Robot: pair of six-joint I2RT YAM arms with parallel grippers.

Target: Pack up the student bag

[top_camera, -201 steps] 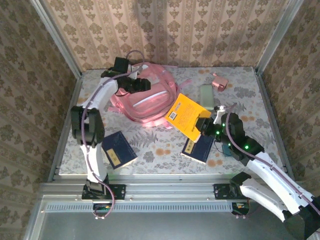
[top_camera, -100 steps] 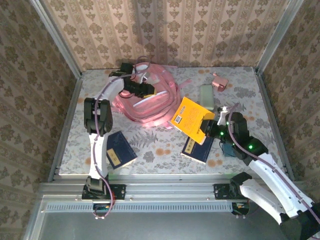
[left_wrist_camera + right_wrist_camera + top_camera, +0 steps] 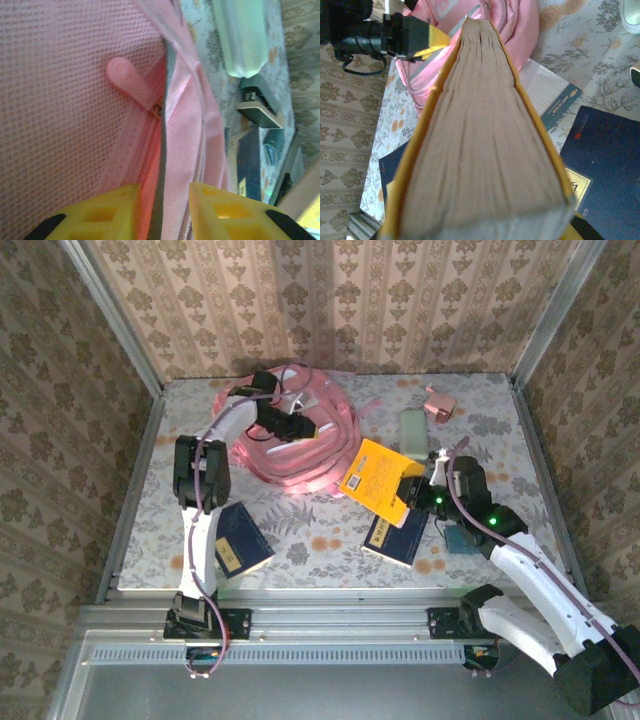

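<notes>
Left jaws are part open around an edge of the student bag [image 3: 300,455]; right jaws clamp a yellow book [image 3: 375,480].

Right pincer [image 3: 480,234] clamps yellow book [image 3: 480,140] at its near end. The book runs straight out ahead of the pincer, page block facing cam, yellow covers either side. Past book's far tip: student bag [image 3: 515,25], pink, in crumpled folds. Ahead & left of pincer: left pincer [image 3: 422,42], black body w/ yellow finger, at bag's edge. Right of pincer, lower than yellow book: navy book [image 3: 607,160] flat on floral table cover [image 3: 585,55], pale label near its corner. Just ahead of that: grid-cover notebook [image 3: 547,95] w/ teal spine, partly under yellow book. Left of pincer, 2nd navy book [image 3: 390,167] peeks out from beneath. Far left: patterned wall [image 3: 345,115].
</notes>
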